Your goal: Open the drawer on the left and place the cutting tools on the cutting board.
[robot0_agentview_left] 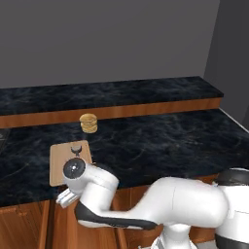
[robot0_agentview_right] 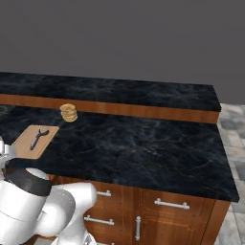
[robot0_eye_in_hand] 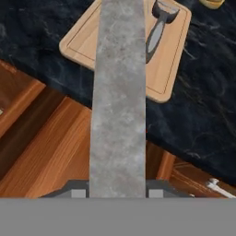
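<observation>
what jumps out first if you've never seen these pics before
In the hand view, a broad grey knife blade runs straight up from the fingers, over an open wooden drawer. Beyond it, on the dark counter, lies the tan cutting board with the peeler already on it. A small round tan stack stands behind the board.

The cutting board (robot0_eye_in_hand: pixel 168 69) is pale, smooth wood with a fine grain and a shallow groove cut just inside its rim; the peeler (robot0_eye_in_hand: pixel 158 28) lying on it has a matt dark-grey handle and a brighter metal head; the knife (robot0_eye_in_hand: pixel 118 99) shows a broad blade of dull, mottled grey metal, matt rather than mirror-bright. The counter (robot0_agentview_right: pixel 143 143) is dark stone veined with lighter streaks, with a faint polish; the cabinet fronts (robot0_agentview_right: pixel 167 215) are warm, reddish-brown wood with a visible grain and a soft sheen, fitted with silvery metal bar handles (robot0_agentview_right: pixel 171 204); the arm (robot0_agentview_left: pixel 185 202) is smooth white plastic, slightly glossy.
</observation>
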